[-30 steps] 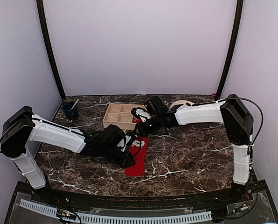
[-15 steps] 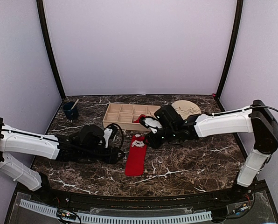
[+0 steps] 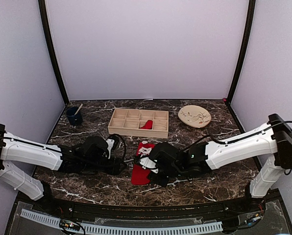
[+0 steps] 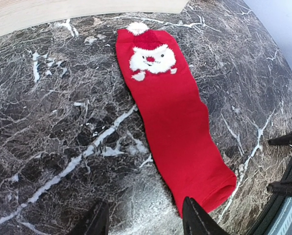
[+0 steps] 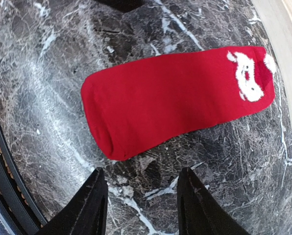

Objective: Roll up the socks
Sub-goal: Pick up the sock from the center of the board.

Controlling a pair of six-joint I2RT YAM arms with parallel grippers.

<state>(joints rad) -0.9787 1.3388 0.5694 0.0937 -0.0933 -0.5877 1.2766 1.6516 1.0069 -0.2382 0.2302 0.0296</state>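
Note:
One red sock (image 3: 141, 171) lies flat on the marble with its white Santa patch (image 3: 145, 150) at the far end. A second red sock (image 3: 147, 125) sits in a compartment of the wooden tray (image 3: 136, 132). My left gripper (image 3: 122, 165) hovers just left of the flat sock, open and empty. In the left wrist view the sock (image 4: 175, 122) stretches ahead of the gripper (image 4: 145, 218), its cuff end beside the right finger. My right gripper (image 3: 147, 169) is at the sock's right side, open. In the right wrist view the sock (image 5: 175, 98) lies just beyond the gripper (image 5: 143, 193).
A dark blue cup (image 3: 74, 116) with a stick stands at the back left. A round beige plate (image 3: 194, 116) lies at the back right. The tray edge (image 4: 62, 12) shows beyond the sock. The black front rail (image 5: 9, 186) runs close to the sock's cuff end.
My left gripper opened and drew back to the left. My right arm swung from the tray down to the sock's right side, its jaws widening.

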